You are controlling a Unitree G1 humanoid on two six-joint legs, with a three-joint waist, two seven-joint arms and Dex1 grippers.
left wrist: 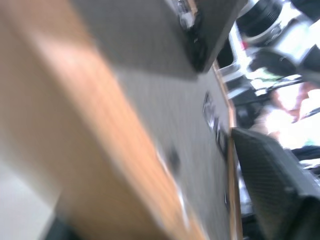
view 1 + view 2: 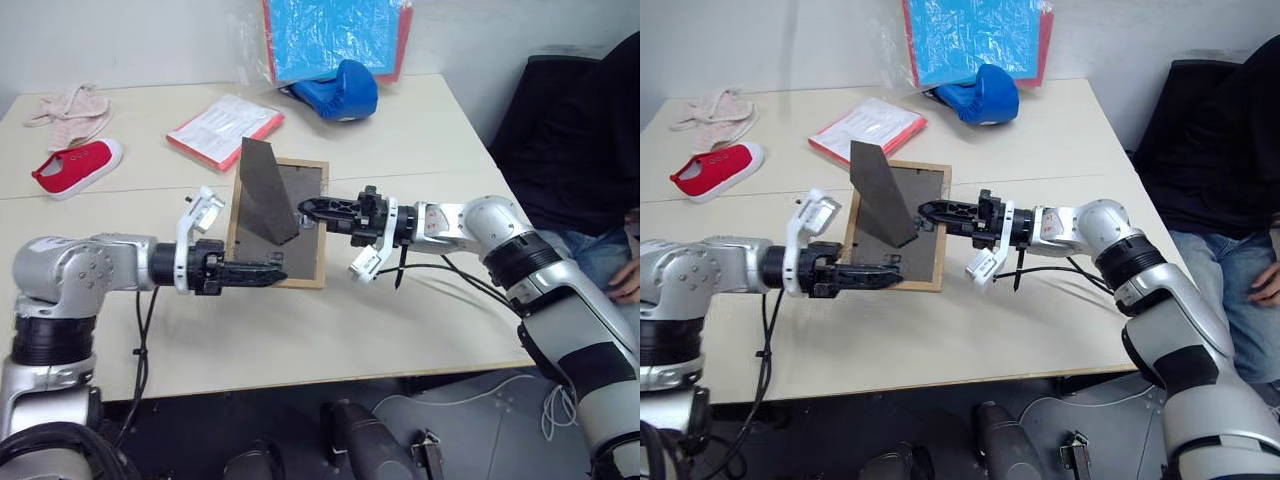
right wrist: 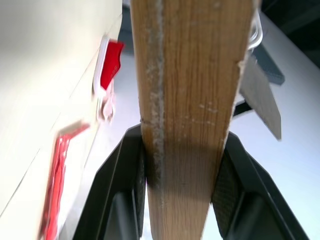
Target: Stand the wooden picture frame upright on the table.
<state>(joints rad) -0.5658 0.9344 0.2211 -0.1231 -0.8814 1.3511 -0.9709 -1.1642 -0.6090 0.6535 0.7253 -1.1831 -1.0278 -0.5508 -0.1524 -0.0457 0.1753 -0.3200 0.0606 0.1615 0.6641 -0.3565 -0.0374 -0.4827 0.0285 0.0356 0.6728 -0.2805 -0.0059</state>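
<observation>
Left eye view: wooden picture frame (image 2: 285, 245) is held up in the air above the middle of the table (image 2: 400, 320), back side toward the camera, dark easel stand (image 2: 263, 190) sticking up from the back panel. My right gripper (image 2: 308, 212) reaches in from 3 o'clock and its jaws are closed on the frame's right edge; the right wrist view shows both fingers (image 3: 227, 175) pressed on either side of the wood edge. My left gripper (image 2: 268, 272) comes from 9 o'clock, lying over the frame's lower edge, jaws look parted and not clamping anything, though the left wrist view is too blurred to confirm contact. Red-edged booklet (image 2: 224, 128) sits at 11 o'clock from the frame, blue glove (image 2: 338, 92) at 1 o'clock, red shoe (image 2: 78, 165) at 10 o'clock near the table's far left. A person (image 2: 600, 150) sits at 3 o'clock beyond the table edge.
</observation>
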